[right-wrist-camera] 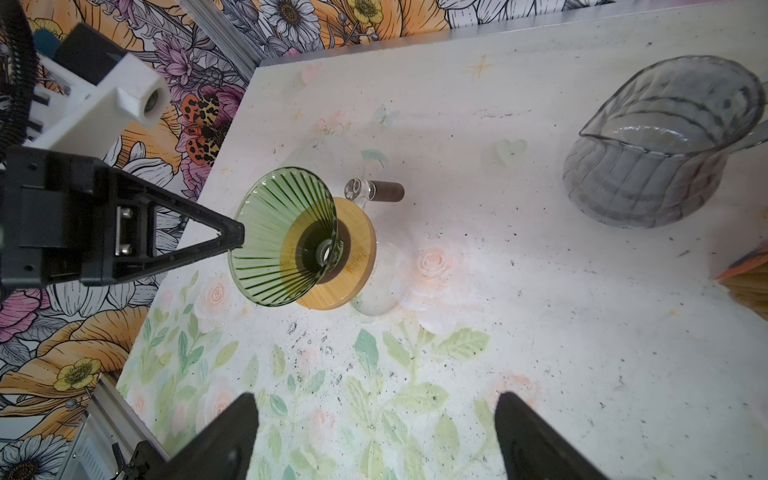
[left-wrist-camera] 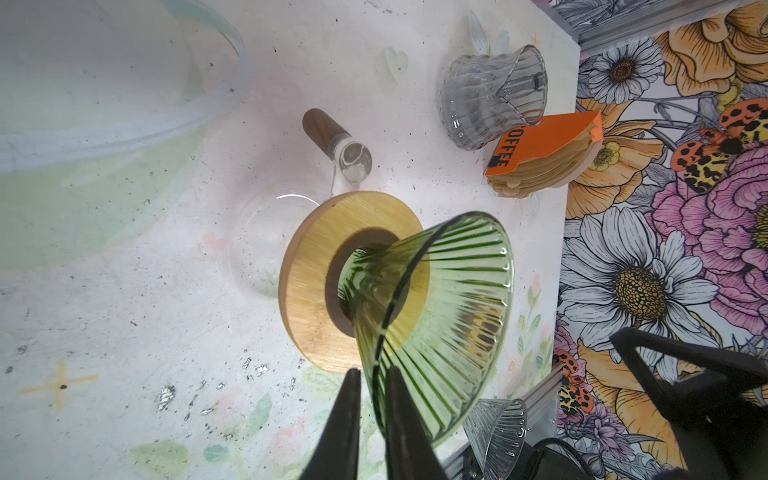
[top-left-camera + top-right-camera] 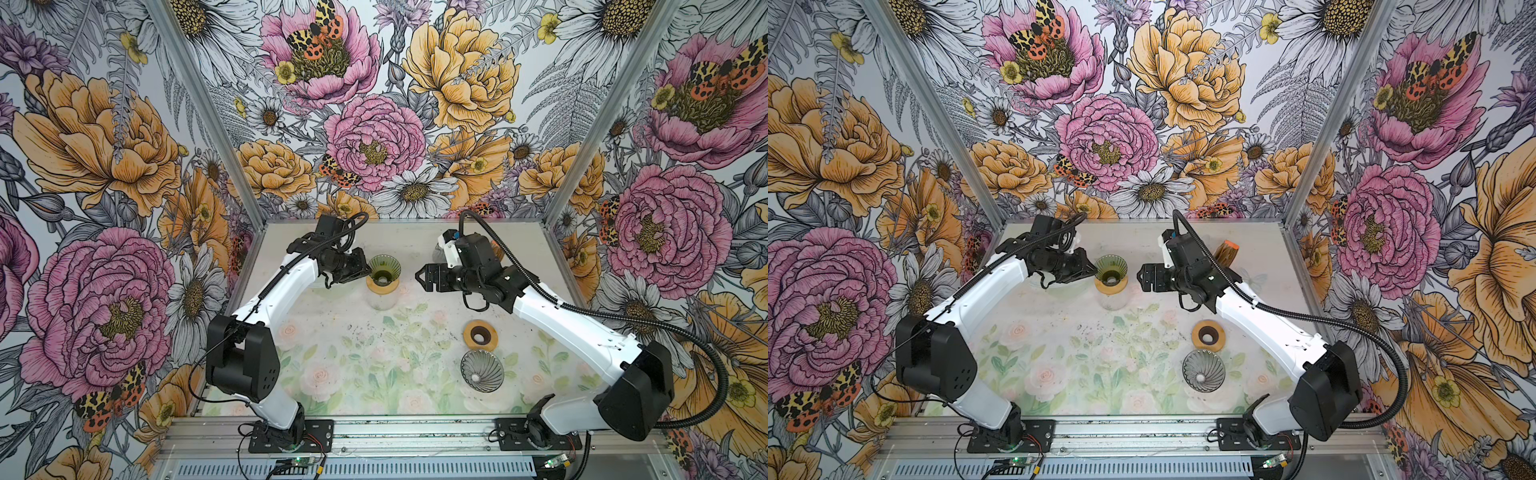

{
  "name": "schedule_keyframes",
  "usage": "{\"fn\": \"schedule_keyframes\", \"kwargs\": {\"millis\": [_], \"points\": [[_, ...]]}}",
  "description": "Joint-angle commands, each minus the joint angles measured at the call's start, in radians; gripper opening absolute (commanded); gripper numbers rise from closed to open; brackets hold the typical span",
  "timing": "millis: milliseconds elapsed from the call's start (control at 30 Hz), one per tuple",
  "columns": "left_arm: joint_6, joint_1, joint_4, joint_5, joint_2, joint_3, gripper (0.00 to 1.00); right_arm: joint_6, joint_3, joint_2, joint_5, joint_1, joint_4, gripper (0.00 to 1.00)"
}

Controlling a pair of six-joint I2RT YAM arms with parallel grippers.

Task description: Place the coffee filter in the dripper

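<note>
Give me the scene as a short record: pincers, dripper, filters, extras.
left pincer: shut on green dripper at its rim
right pincer: open, empty, pointed at the dripper
dripper seat: wooden ring on glass carafe; no filter inside
filter stack: back right, beside grey jug, not held
extras: grey dripper, second wooden ring, front right

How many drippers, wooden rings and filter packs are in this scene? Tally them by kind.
Drippers: 2 (green dripper, grey dripper)
Wooden rings: 2 (ring under the green dripper, loose ring)
Filter packs: 1 (filter pack)
Total: 5
</note>
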Motion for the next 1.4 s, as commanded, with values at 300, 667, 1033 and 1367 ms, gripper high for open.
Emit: {"fn": "schedule_keyframes", "kwargs": {"millis": [300, 667, 1033, 1367], "points": [[-0.013, 0.017, 0.0, -0.017, 0.006, 0.007, 0.15, 0.007, -0.004, -0.014, -0.005, -0.007, 0.015, 0.9], [-0.001, 0.017, 0.001, -0.019, -0.041, 0.016, 0.36, 0.009, -0.005, -0.038, 0.013, -0.014, 0.015, 0.9], [0.03, -0.053, 0.002, -0.13, -0.2, -0.002, 0.73, 0.037, -0.046, -0.115, 0.125, -0.059, -0.014, 0.87], [0.04, -0.265, 0.111, -0.171, -0.28, -0.03, 0.99, 0.03, -0.007, -0.124, 0.169, -0.212, -0.128, 0.8]]}}
